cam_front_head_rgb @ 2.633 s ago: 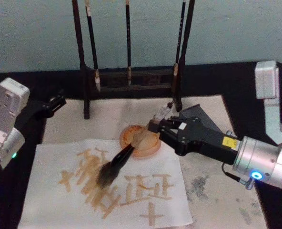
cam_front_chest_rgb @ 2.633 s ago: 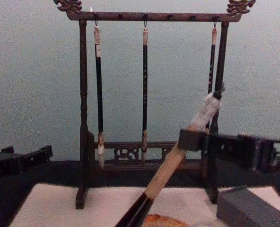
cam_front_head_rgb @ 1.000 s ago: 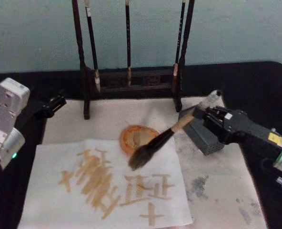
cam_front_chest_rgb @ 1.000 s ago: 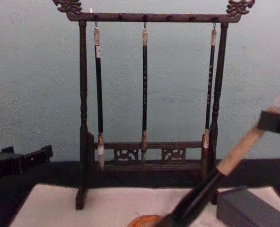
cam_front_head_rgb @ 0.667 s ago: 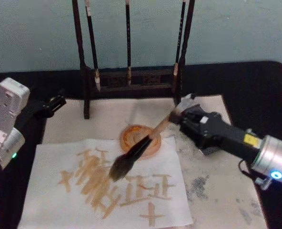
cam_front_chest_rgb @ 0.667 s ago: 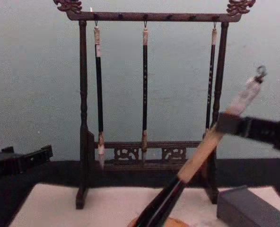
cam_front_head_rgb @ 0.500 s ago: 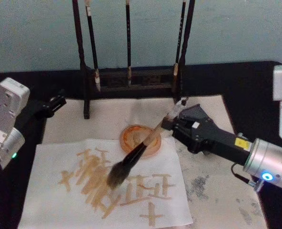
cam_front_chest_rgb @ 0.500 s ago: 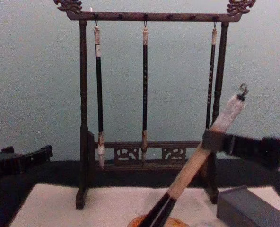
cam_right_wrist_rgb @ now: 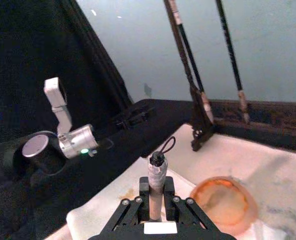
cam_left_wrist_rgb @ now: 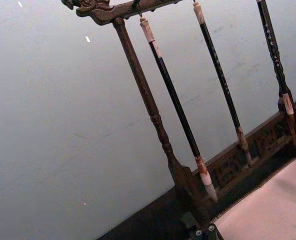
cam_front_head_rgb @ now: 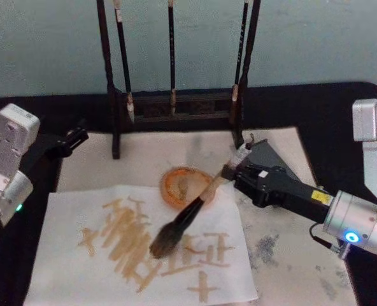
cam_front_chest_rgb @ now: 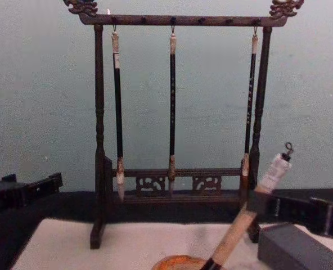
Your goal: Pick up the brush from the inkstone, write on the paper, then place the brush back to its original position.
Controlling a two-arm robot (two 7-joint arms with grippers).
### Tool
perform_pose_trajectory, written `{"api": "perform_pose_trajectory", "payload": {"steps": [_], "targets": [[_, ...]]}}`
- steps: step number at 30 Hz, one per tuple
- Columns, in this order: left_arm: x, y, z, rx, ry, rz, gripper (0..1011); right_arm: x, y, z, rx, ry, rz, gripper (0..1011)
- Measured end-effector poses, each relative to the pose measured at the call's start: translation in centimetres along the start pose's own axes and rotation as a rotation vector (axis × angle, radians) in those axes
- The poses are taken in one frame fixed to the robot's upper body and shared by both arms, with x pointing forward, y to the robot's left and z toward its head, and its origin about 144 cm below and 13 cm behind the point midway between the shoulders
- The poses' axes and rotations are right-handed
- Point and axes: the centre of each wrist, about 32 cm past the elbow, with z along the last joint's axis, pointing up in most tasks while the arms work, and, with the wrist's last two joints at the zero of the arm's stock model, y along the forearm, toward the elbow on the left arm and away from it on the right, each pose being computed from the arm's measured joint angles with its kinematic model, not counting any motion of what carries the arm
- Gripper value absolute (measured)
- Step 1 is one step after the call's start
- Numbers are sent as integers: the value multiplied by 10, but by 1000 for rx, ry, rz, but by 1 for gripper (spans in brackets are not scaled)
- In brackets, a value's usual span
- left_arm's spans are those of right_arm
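Teal wall, black table, paper, right gripper fingers grasping brush, left gripper idle

The head camera sits high and looks forward and down onto the desk. It takes in the paper, the orange dish and the lower half of the brush stand. The chest camera sits lower and looks level across the desk, so the stand shows at full height against the pale wall, with the dish's rim at the bottom edge. The left wrist camera is tilted and close to the stand, looking up along its left post. The right wrist camera looks out along the right claw and the brush it grips, toward the dish, the stand's foot and the left arm beyond.
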Motion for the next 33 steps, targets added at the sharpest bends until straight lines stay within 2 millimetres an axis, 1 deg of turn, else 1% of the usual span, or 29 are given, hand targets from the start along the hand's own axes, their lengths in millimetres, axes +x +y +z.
{"api": "perform_pose_trajectory", "payload": {"steps": [5,16,23,29,33], "targets": [[0,0,0,0,0,0,1002,4,-7,0,5,7,-26,173],[0,0,0,0,0,0,1002,14,-31,-1,22,19,-101,173],[0,0,0,0,0,0,1002,13,-41,4,46,15,-111,173],[0,0,0,0,0,0,1002,6,-41,14,76,9,-69,173],[0,0,0,0,0,0,1002,1,-35,23,102,12,-20,173]]}}
